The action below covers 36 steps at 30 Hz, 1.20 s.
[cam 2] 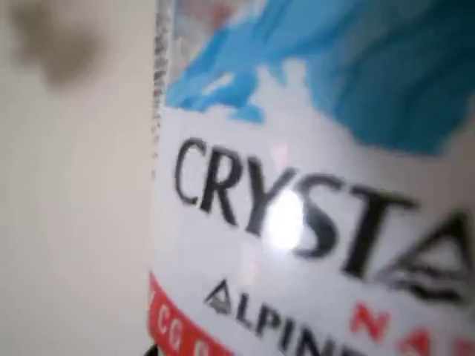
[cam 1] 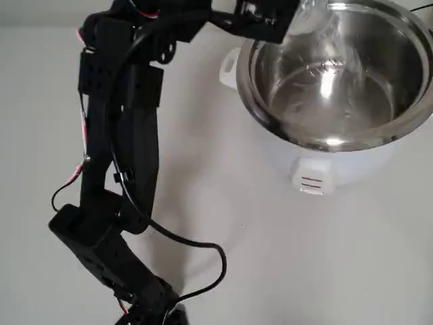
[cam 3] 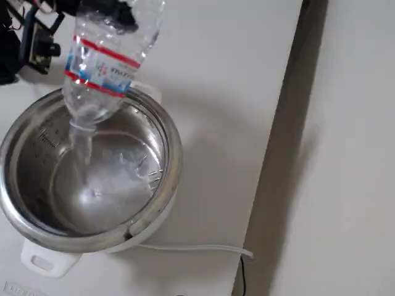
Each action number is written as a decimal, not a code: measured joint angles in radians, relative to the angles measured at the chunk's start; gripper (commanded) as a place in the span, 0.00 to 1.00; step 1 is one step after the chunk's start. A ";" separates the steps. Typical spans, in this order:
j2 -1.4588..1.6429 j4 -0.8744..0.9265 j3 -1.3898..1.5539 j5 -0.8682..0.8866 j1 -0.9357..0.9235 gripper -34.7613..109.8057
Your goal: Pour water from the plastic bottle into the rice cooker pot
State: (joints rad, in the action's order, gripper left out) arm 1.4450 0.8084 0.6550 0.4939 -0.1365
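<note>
Water [cam 3: 80,148] streaming from plastic bottle [cam 3: 105,58], jaws clamping its body and tipping it neck-down so flow is landing inside rice cooker pot [cam 3: 166,132] below.

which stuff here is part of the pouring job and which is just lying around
Part of the job:
- plastic bottle, tipped mouth-down over the pot
- water streaming out
- rice cooker pot
- gripper holding the bottle

Just lying about:
- white cord on the table beside the cooker

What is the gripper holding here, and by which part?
The plastic bottle, upended over the rice cooker pot; the gripper clamps its upper, base end, above the label.
</note>
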 measured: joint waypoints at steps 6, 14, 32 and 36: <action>-0.029 0.011 0.000 0.103 -0.026 0.27; -0.035 0.020 -0.015 0.204 -0.044 0.27; -0.034 0.026 -0.040 0.296 -0.091 0.27; -0.034 0.026 -0.055 0.302 -0.092 0.27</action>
State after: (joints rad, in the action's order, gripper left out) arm 1.4113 0.8345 0.5998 0.7961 -0.2286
